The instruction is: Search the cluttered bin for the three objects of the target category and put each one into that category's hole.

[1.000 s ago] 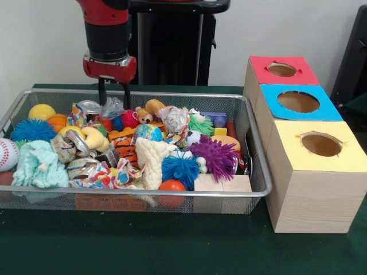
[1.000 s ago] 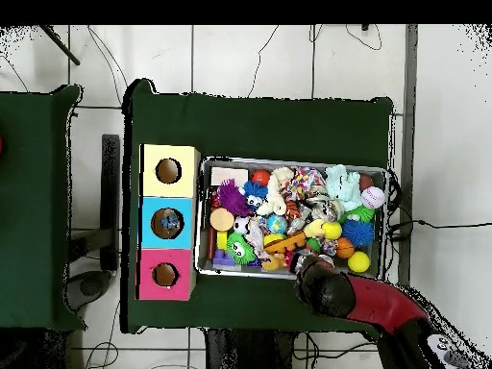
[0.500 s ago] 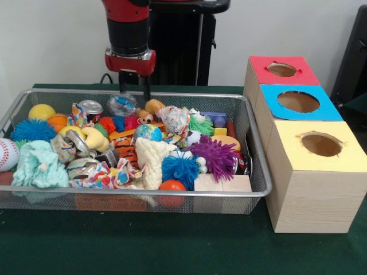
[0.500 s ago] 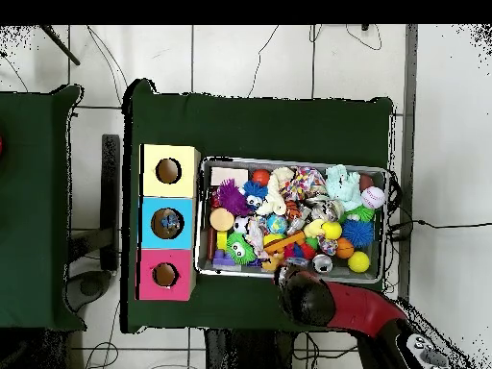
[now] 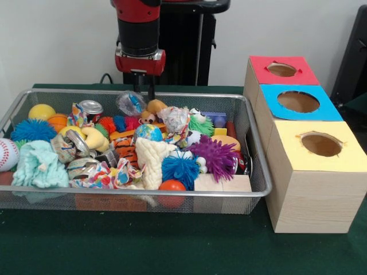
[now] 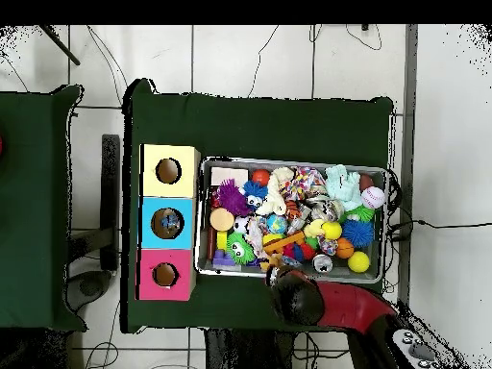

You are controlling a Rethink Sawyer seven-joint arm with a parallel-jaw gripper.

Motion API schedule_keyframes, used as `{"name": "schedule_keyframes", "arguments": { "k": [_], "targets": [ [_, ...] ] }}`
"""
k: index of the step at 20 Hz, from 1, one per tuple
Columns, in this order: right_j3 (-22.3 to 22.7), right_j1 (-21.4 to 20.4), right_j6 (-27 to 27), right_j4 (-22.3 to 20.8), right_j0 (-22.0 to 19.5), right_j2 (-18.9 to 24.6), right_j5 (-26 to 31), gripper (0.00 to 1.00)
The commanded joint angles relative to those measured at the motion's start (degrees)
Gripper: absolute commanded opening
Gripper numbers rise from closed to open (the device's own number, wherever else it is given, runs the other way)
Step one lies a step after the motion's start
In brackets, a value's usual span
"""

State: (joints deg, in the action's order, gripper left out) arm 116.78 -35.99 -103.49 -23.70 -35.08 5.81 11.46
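My two dark fingers (image 5: 151, 87) are still closing around a clear crinkled plastic bottle (image 5: 131, 103), so my gripper (image 5: 143, 91) is still partly open at its upper end and the bottle rests on the toys just below, tilted, with a bit of colourful label showing through. It lies inside the wire basket by the far edge, on the toys at the back. Right beside it sit a small tan soft toy (image 5: 152, 107) and a silver can (image 5: 90, 107), with a red spiky ball (image 5: 106, 124) underneath. Further out, the basket holds a purple spiky ball (image 5: 216, 154), a blue one (image 5: 180, 169), a yellow ball (image 5: 41, 112) and a baseball (image 5: 7, 153) at one end. Beside the basket stand three wooden boxes with round holes: red (image 5: 282, 70), blue (image 5: 298, 102) and yellow (image 5: 321, 144). From overhead, my arm (image 6: 336, 306) reaches in over the basket's rim (image 6: 288, 276).
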Motion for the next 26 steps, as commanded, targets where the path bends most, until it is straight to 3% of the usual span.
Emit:
{"name": "schedule_keyframes", "arguments": {
  "k": [1, 5, 11, 14, 18, 26],
  "targets": [
    [2.1, 3.0, -9.8, -0.8, 1.8, -0.8, -9.3, 0.00],
    [2.1, 3.2, -11.0, 0.5, 3.1, -2.3, -11.6, 0.00],
    [2.4, 1.3, -9.6, 2.1, 3.2, -1.5, -10.0, 0.00],
    [5.0, -7.2, -7.0, 5.0, 0.7, 3.3, -1.1, 0.00],
    [4.9, -17.0, -3.0, 9.5, 1.1, 5.2, 10.8, 0.00],
    [3.2, -23.1, 0.3, 12.8, 1.6, 7.5, 18.5, 0.00]
  ]
}}
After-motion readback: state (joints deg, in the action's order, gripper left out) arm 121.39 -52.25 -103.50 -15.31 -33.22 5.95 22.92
